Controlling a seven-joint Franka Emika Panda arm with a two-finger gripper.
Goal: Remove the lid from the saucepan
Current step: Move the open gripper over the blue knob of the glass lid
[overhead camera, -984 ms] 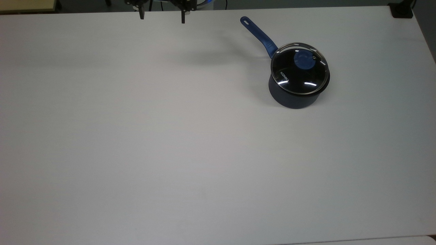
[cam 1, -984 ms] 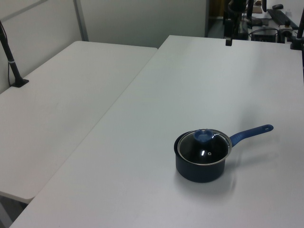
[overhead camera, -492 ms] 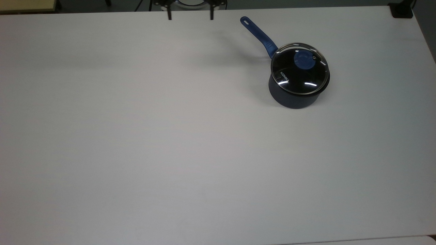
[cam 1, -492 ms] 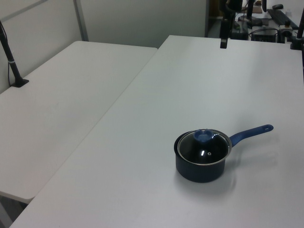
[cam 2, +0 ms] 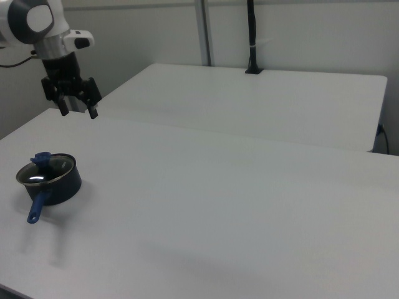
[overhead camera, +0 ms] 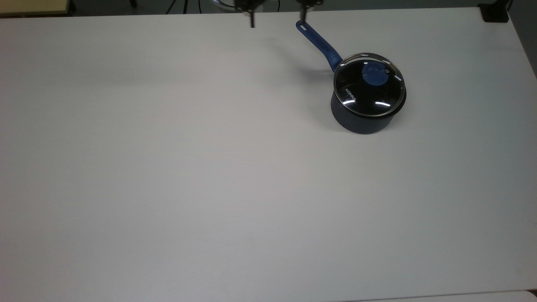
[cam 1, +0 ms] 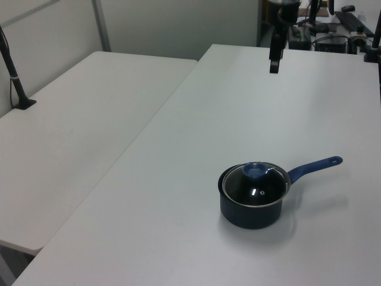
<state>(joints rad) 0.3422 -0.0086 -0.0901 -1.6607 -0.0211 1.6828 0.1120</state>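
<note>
Lid sits on the pan, seated flat as far as I can tell, toward the top view's right, on the white table. Blue knob at its centre, upright and clear of everything. Pan handle runs up toward the top view's far edge.

Gripper hangs in the air well apart from the pan, jaws spread wide, holding nothing. In the top view its fingertips show at the far table edge, one of them just above the handle's end.

My read: approach not done, lid untouched.

Risks from here:
- Coming across too low, I'd clip the handle and spin the pan off target.
- Knob is small and round; an off-centre pinch could slip or tilt the lid.
- Glass lid, so a dropped lift would hit the rim or table hard.
- Pushing down on the knob could skid the pan; nothing holds it.
</note>
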